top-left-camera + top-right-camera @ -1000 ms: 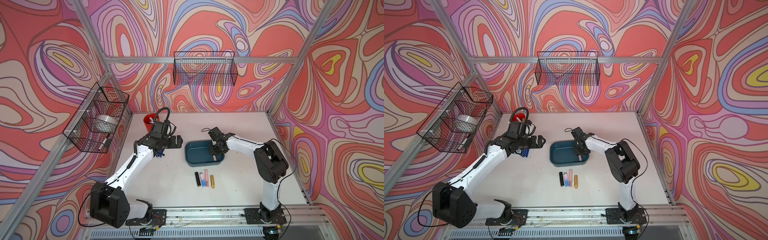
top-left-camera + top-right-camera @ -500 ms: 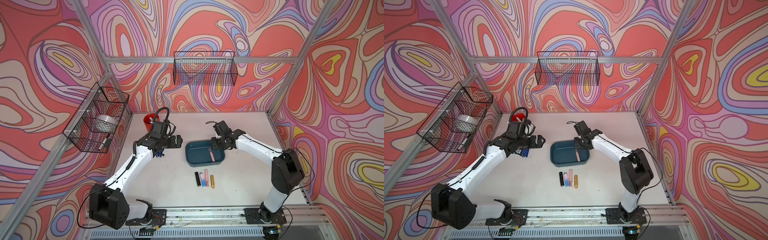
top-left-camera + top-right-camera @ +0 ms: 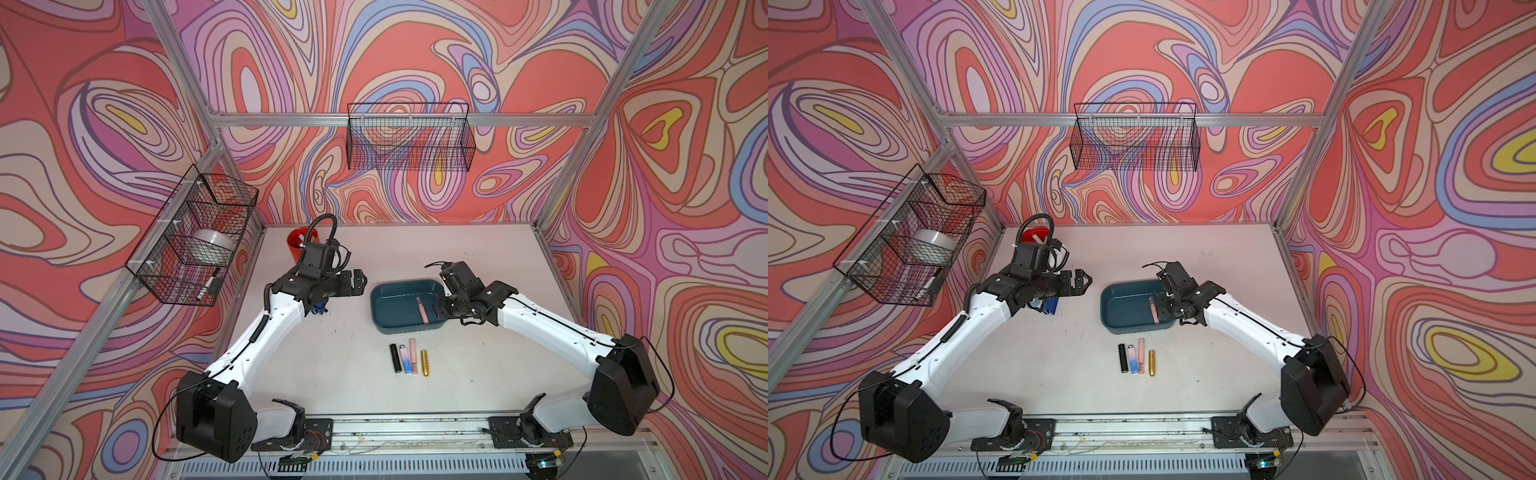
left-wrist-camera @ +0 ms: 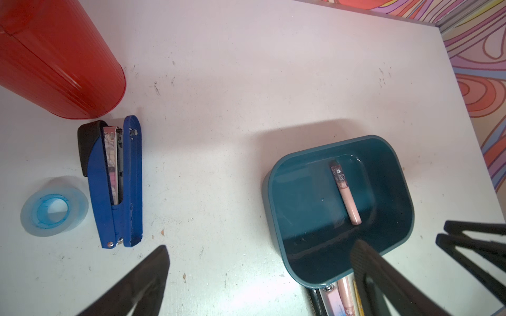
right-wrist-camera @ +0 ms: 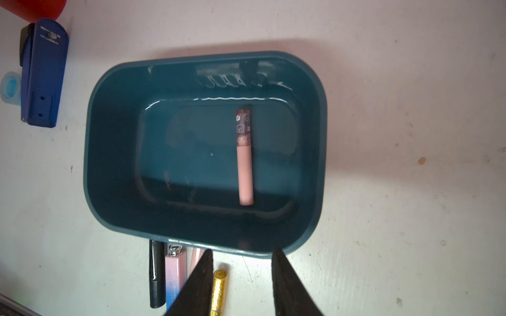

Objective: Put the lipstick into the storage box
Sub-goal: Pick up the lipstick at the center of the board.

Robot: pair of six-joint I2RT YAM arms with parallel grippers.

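Observation:
The teal storage box [image 3: 386, 309] sits mid-table, also seen in the right wrist view [image 5: 191, 164]. A pink lipstick [image 3: 422, 309] with a dark patterned cap lies loose on the box floor [image 5: 244, 164], touching neither gripper. My right gripper [image 5: 242, 250] hovers over the box's right rim [image 3: 439, 311], open, with nothing between its fingers. My left gripper [image 3: 359, 282] hangs open left of the box [image 4: 260, 245], also with nothing in it. Several more tubes lie in a row in front of the box: black [image 3: 394, 358], pink-blue [image 3: 405, 359], pink [image 3: 413, 356] and gold [image 3: 424, 363].
A red cup [image 3: 299, 245] stands at the back left. A blue stapler [image 4: 115, 180] and a roll of clear tape [image 4: 53, 206] lie under my left arm. Black wire baskets hang on the back wall [image 3: 409, 141] and the left wall [image 3: 195, 241].
My right arm's elbow has swung out to the right and its gripper has drawn back from inside the box to its right rim. The left arm has not moved.

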